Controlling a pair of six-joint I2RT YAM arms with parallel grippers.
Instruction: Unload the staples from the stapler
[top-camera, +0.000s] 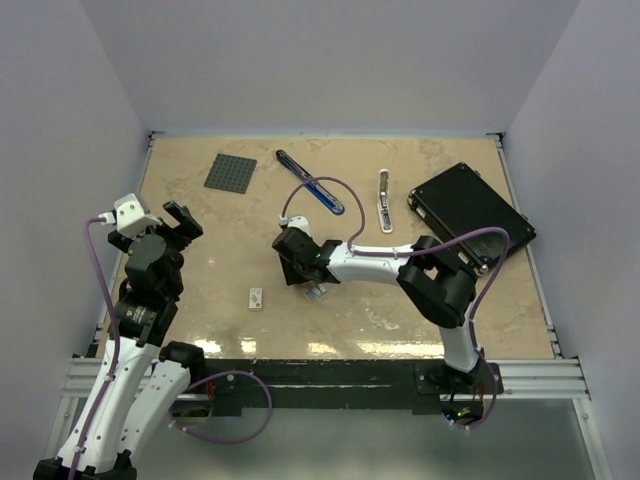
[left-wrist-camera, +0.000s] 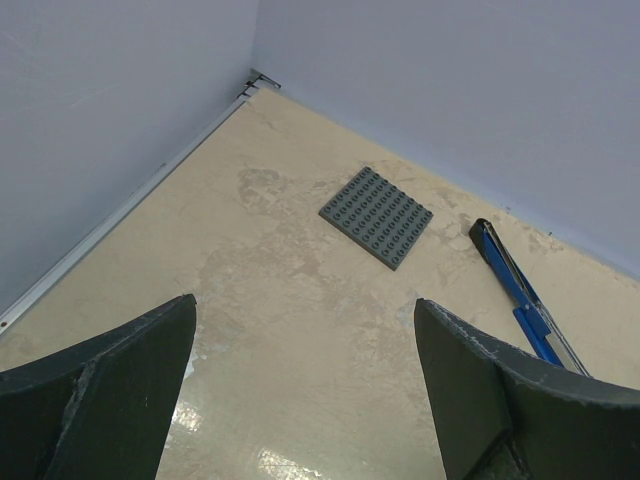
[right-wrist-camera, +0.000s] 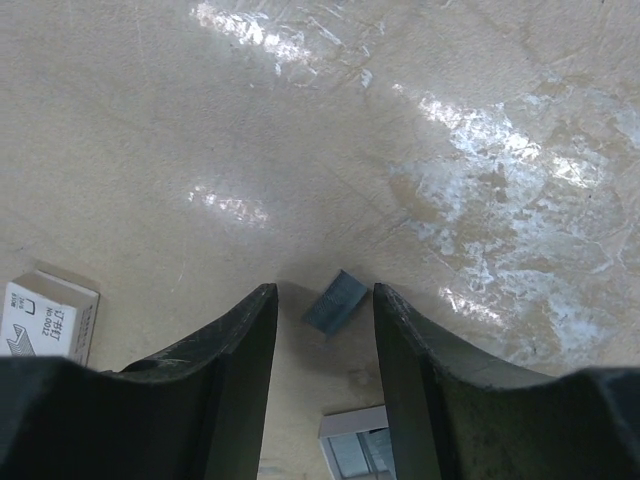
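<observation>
1. One short grey strip of staples lies flat on the counter, directly between the fingertips of the right gripper.
2. We see that gripper's fingers partway apart, straddling the strip. A clear gap shows between the strip and one finger. The other finger sits just beside it, and we cannot tell whether they touch. Nothing is clamped.
3. Just off the outer side of one finger, a small white block with dark printed marks rests on the counter.
4. Toward the back of the counter we find the stapler, blue and black, lying at a slant and well apart from both grippers and from the strip.
5. Left of the stapler sits a grey studded plate. To its right lies a silver bar-shaped tool, and beyond that a flat black box near the right edge.
6. Over the counter's left side hangs the left gripper, fingers spread wide and holding nothing. Its wrist view looks between them at the plate and one end of the stapler.
</observation>
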